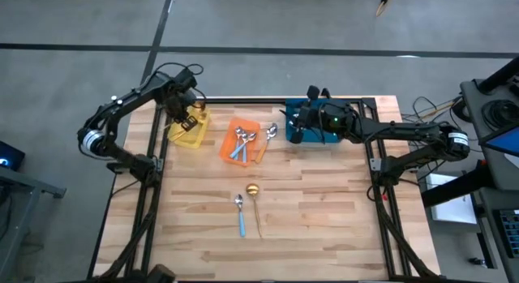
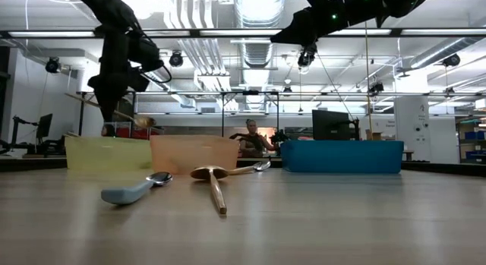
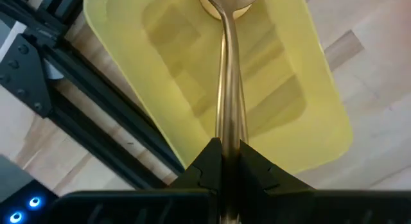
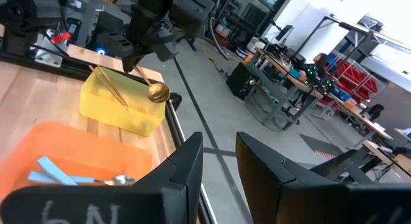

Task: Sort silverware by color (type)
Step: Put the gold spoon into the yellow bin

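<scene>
Left gripper [image 3: 226,161]: clenched on the handle of a gold spoon [image 3: 226,89], held above the yellow bin [image 1: 189,129] at the table's far left; the bowl of the spoon points away from the fingers, over the bin's floor.
Yellow bin: at least one other thin gold piece shows inside it in the right wrist view; an exact count cannot be told.
Orange bin [image 1: 231,145]: centre of the far edge; it holds several spoons with silver bowls and light-blue handles [image 1: 241,143], so, by handle colour, these appear to sit in a bin that does not match.
Spoon beside orange bin [image 1: 271,131]: a silver-bowled spoon lies between the orange bin and the blue bin, partly on the orange bin's rim; its handle is light tan, like wood.
Loose pair on table: a blue-handled spoon [image 1: 240,212] and a gold spoon on the table [image 1: 255,203] lie near each other at mid-table, in no bin.
Blue bin [image 2: 342,156]: far right of the row; its contents are hidden by the arm above it.
Right gripper [image 4: 218,161]: raised over the blue bin, fingers parted with nothing between them.
Progress (judgement): roughly midway; one gold spoon awaits release, and at least three pieces remain unsorted.
</scene>
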